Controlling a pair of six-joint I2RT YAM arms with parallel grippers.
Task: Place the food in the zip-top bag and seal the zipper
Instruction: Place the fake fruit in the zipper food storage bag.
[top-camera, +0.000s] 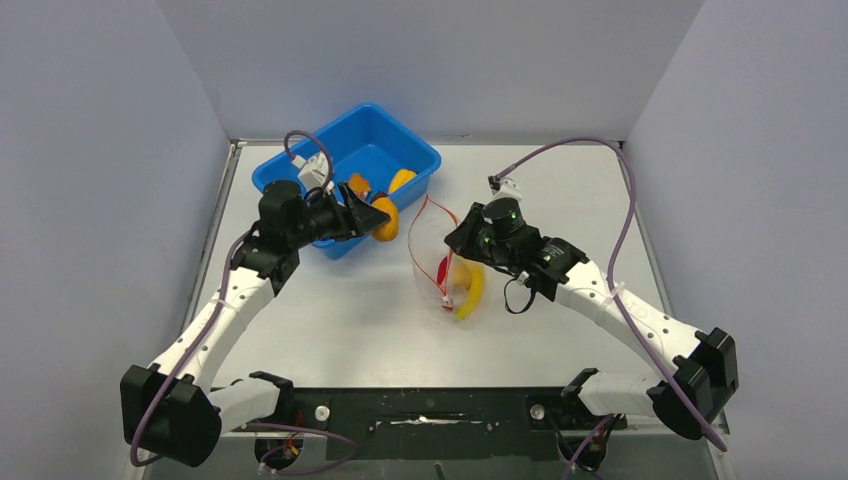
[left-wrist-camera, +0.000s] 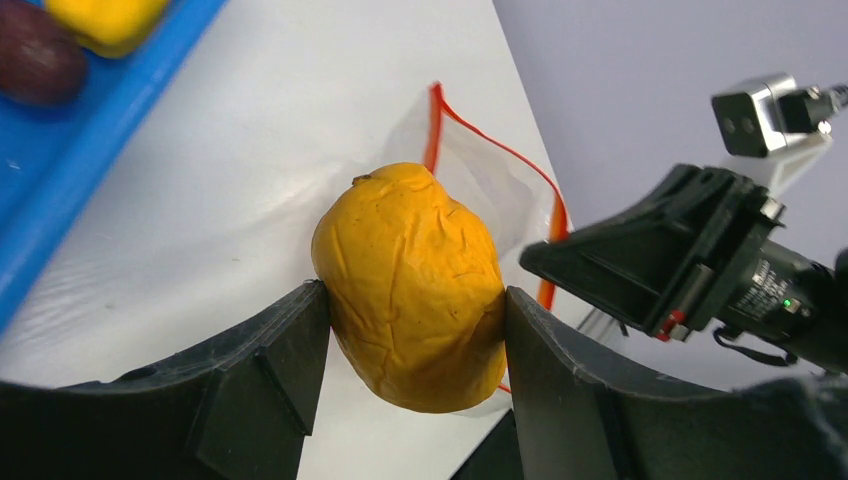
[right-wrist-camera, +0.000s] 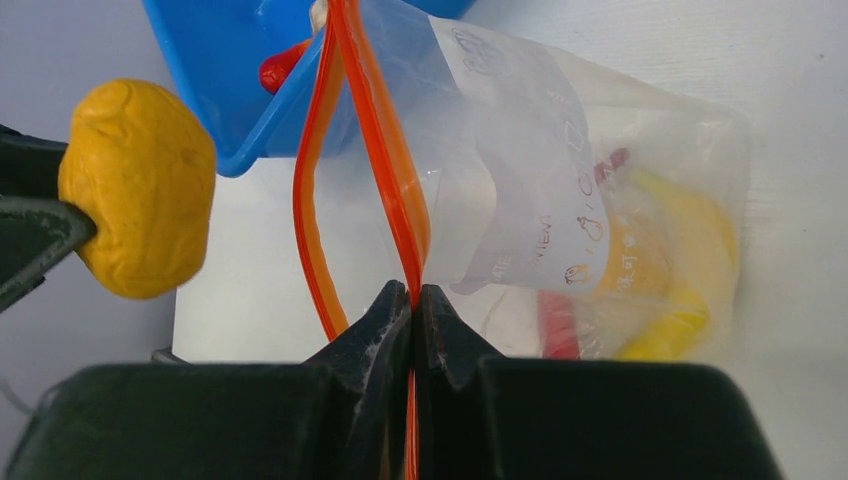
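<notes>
Task partway: left claw (top-camera: 375, 215) clenched on a wrinkled orange plastic lump (left-wrist-camera: 410, 285) near the clear zip-top bag (right-wrist-camera: 560, 200), whose red-orange zipper (right-wrist-camera: 385, 150) the right claw (right-wrist-camera: 415, 300) pinches; yellow banana (top-camera: 472, 290) already inside, sealing pending.

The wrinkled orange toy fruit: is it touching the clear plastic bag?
Apart. The right wrist view shows bare table between the fruit and the red-orange strip of the bag.

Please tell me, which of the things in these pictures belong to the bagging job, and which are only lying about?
Belong to the job: orange lump in the left end effector; zip-top bag; its zipper, pinched by the right end effector; banana inside the bag; toy food in the blue tub.
Only lying about: the blue tub itself; purple cables.
</notes>
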